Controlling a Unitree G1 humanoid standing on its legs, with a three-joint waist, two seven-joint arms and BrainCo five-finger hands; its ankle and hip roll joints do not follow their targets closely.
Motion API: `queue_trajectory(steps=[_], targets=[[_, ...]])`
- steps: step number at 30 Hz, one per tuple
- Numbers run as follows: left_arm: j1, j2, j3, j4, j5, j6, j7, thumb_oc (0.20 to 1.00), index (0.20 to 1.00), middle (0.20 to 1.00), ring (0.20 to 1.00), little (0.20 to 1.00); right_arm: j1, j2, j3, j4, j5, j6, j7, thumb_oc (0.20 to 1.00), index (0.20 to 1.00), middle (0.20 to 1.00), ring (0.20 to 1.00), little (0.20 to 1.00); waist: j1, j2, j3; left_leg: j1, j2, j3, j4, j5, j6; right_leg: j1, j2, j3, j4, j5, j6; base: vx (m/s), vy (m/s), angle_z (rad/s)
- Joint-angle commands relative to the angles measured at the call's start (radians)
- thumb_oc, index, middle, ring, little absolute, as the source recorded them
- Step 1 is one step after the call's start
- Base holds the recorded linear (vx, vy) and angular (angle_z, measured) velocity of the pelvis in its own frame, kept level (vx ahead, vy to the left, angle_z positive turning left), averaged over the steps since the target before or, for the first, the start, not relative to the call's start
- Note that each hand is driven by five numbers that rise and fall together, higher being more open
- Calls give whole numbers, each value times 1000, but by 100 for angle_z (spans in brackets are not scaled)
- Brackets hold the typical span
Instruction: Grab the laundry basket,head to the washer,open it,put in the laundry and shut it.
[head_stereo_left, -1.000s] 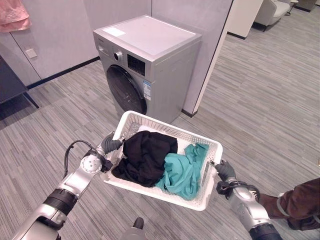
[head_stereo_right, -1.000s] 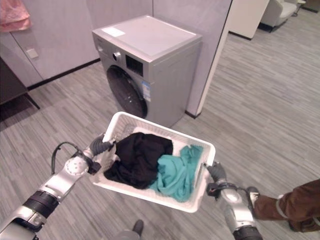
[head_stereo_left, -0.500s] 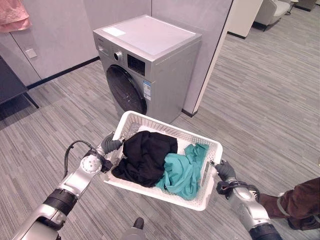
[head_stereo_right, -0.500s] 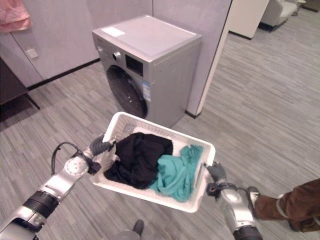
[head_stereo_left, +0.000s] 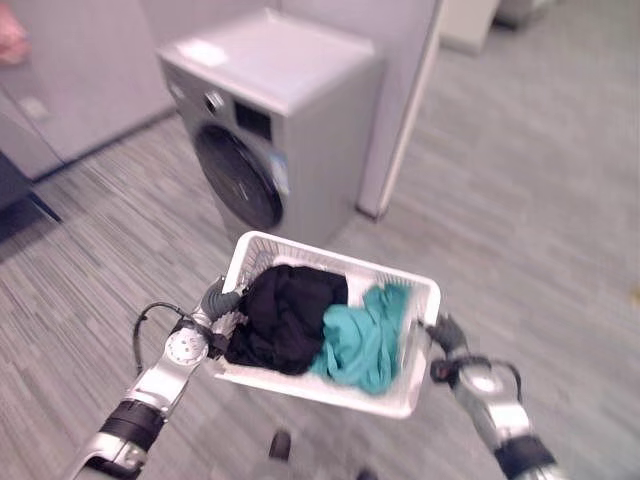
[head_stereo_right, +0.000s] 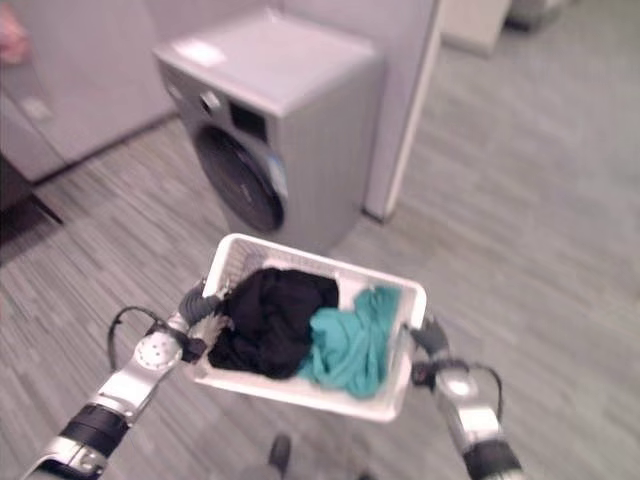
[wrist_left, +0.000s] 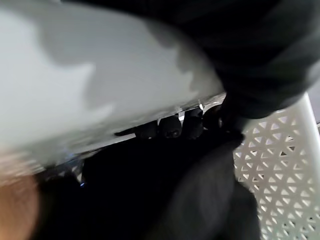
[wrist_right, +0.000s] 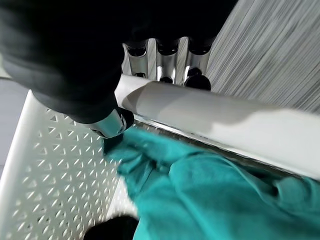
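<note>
**Basket held at both ends in front of the washer**

The white basket is held off the grey floor between both hands; the left hand has its fingers curled over the rim at the basket's left end; the right hand has its fingers wrapped round the rim at the right end, thumb inside the wall. A black garment fills the basket's left half; a teal garment lies against it in the right half, touching the right wall. The silver washer stands beyond the basket's far edge, its dark round door closed, beside a wall corner.
</note>
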Motion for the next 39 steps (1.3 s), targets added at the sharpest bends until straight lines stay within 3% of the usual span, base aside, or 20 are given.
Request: queue_trajectory(steps=[1, 14, 18, 20, 21, 22, 23, 24, 25, 27, 28, 29, 30, 32, 35, 36, 39], targets=[[-129, 6, 149, -39, -2, -65, 50, 200, 200, 200, 200, 200, -39, -77, -15, -69, -4, -34, 3, 200, 200, 200, 200, 200, -30, -59, 150, -49, 41, 135, 80, -104, 12, -12, -58, 69, -100, 8, 13, 0, 0, 0], [-109, 7, 175, -47, -11, -61, 59, 200, 200, 200, 200, 200, -23, -96, -54, -206, 9, -53, -17, 200, 200, 200, 200, 200, -39, -60, 162, -47, 54, 103, 33, -57, 1, -31, -21, 95, -100, -2, -1, -21, -23, -1], [-98, 14, 223, -70, -10, -65, 66, 200, 200, 200, 200, 200, -29, -133, -81, -276, 24, -70, -15, 200, 200, 200, 200, 200, -29, -67, 169, -96, 77, 109, 16, -13, -18, -67, 0, 69, -100, -23, -3, -132, -69, 1], [-106, 10, 229, -69, -9, -71, 70, 200, 200, 200, 200, 200, -18, -151, -101, -291, 33, -76, -22, 200, 200, 200, 200, 200, -34, -69, 176, -126, 79, 130, 53, -18, -21, -73, -4, 52, -100, -29, -6, -89, -43, 33], [-125, 0, 235, -70, -7, -80, 71, 200, 200, 200, 200, 200, 11, -180, -138, -325, 44, -86, -28, 200, 200, 200, 200, 200, -56, -72, 184, -146, 106, 235, 148, -76, -36, -68, -22, 18, -100, -46, -5, -79, 0, 59], [-135, -7, 231, -69, -4, -84, 74, 200, 200, 200, 200, 200, 30, -188, -158, -344, 49, -90, -29, 200, 200, 200, 200, 200, -73, -72, 184, -140, 130, 290, 176, -99, -41, -71, -38, -11, -100, -36, -3, -96, 32, 106], [-136, -6, 236, -72, -4, -86, 76, 200, 200, 200, 200, 200, 39, -193, -169, -359, 52, -92, -33, 200, 200, 200, 200, 200, -81, -76, 187, -139, 162, 298, 212, -112, -50, -68, -54, -30, -100, -27, -2, -5, 162, 152], [-123, 6, 259, -85, -1, -93, 82, 200, 200, 200, 200, 200, 42, -200, -181, -389, 54, -88, -33, 200, 200, 200, 200, 200, -78, -82, 196, -123, 198, 220, 254, -133, -56, -56, -79, -40, -100, -14, 4, 32, 139, 144], [-121, 6, 260, -87, -1, -92, 82, 200, 200, 200, 200, 200, 44, -199, -182, -392, 54, -86, -33, 200, 200, 200, 200, 200, -81, -80, 199, -124, 200, 214, 260, -136, -57, -51, -77, -43, -100, -14, 4, 110, 184, 79], [-68, 23, 295, -123, 5, -103, 77, 200, 200, 200, 200, 200, 65, -205, -204, -426, 68, -81, -17, 200, 200, 200, 200, 200, -79, -67, 200, -95, 217, 58, 304, -200, -68, -6, -113, -43, -100, -15, 17, 179, 277, 31], [-65, 22, 296, -125, 5, -103, 77, 200, 200, 200, 200, 200, 67, -206, -204, -428, 68, -80, -17, 200, 200, 200, 200, 200, -81, -66, 202, -91, 217, 57, 304, -202, -69, -2, -113, -45, -100, -15, 18, 213, 381, 27], [-42, 17, 301, -135, 8, -104, 68, 200, 200, 200, 200, 200, 80, -200, -222, -435, 65, -77, -13, 200, 200, 200, 200, 200, -84, -51, 191, -69, 200, 57, 293, -217, -70, 19, -135, -54, -100, -9, 29, 198, 572, 24], [-28, 13, 304, -134, 11, -104, 65, 200, 200, 200, 200, 200, 88, -196, -248, -429, 43, -67, -17, 200, 200, 200, 200, 200, -86, -35, 172, -73, 160, 77, 346, -273, -65, 41, -199, -59, -100, 24, 47, 196, 586, 27], [-28, 22, 304, -132, 14, -101, 61, 200, 200, 200, 200, 200, 90, -189, -257, -424, 32, -57, -16, 200, 200, 200, 200, 200, -84, -31, 162, -76, 132, 88, 361, -302, -47, 47, -231, -63, -94, 46, 59, 127, 486, 17], [-33, 67, 307, -123, 20, -81, 60, 200, 200, 200, 200, 200, 79, -177, -275, -405, 1, -33, -16, 200, 200, 200, 200, 200, -80, -14, 134, -33, 37, 128, 341, -347, 32, 6, -332, -41, 76, 67, 67, 145, 703, 9], [-41, 72, 301, -129, 26, -63, 69, 200, 200, 200, 200, 200, 68, -167, -275, -407, 8, -33, -13, 200, 200, 200, 200, 200, -94, -4, 144, 0, -15, 136, 326, -350, 82, -53, -351, 26, 244, 55, 44, 152, 750, -2], [-57, 77, 295, -149, 32, -46, 69, 200, 200, 200, 200, 200, 57, -165, -275, -408, 10, -37, 2, 200, 200, 200, 200, 200, -111, 15, 151, 67, -61, 133, 264, -337, 121, -126, -255, 79, 403, -41, 16, 140, 434, 8]])
